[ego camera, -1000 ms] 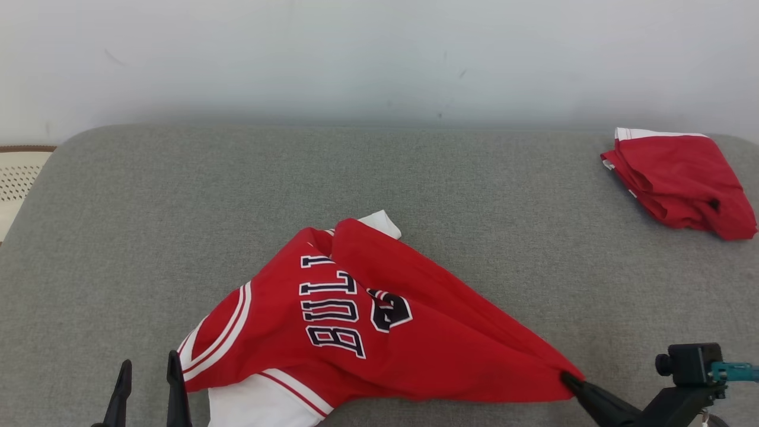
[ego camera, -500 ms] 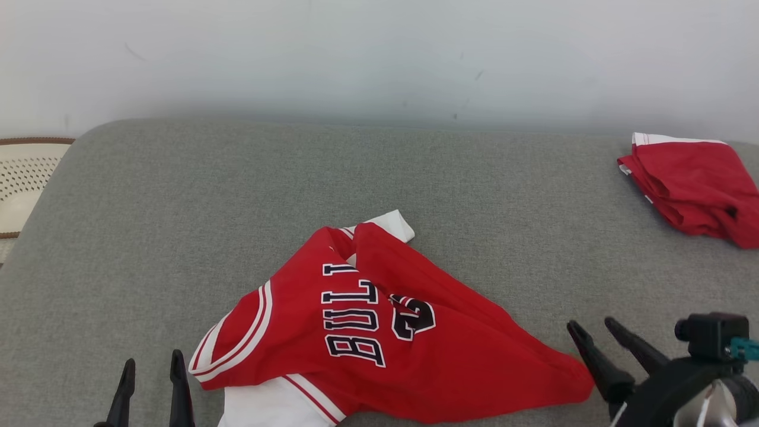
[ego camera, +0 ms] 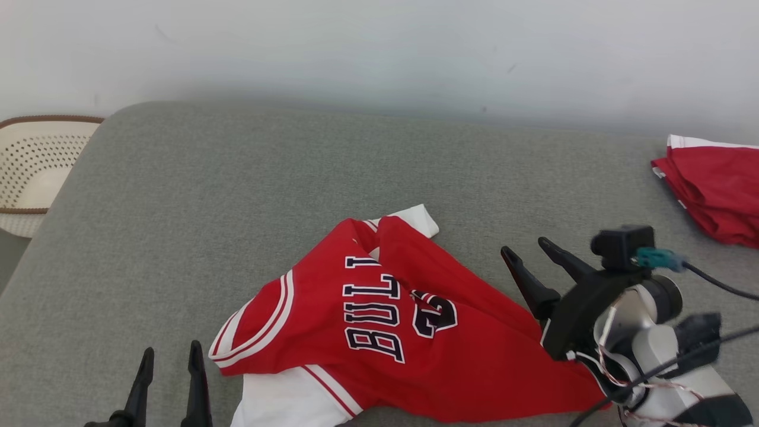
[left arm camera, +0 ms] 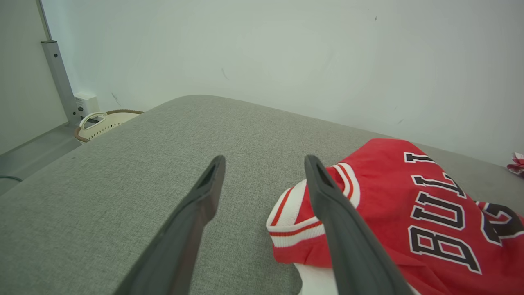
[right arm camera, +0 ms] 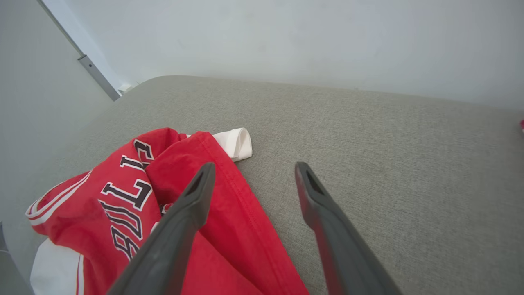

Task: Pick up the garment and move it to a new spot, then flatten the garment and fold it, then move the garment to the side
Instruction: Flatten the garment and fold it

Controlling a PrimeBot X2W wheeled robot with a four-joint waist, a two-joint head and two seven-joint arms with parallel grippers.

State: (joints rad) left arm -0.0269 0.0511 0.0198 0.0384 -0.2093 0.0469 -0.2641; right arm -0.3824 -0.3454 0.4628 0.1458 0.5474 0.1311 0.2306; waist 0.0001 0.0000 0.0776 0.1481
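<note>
The garment (ego camera: 379, 320) stretches lengthwise between the left gripper (ego camera: 170, 350) and right gripper (ego camera: 523, 245), both spread wide and empty beside its ends.

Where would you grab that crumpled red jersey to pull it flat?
I'd pinch the striped trim edge at the left of the red jersey, coming in low from the left with the left gripper: that edge sits raised and exposed, nearest that open gripper.
</note>
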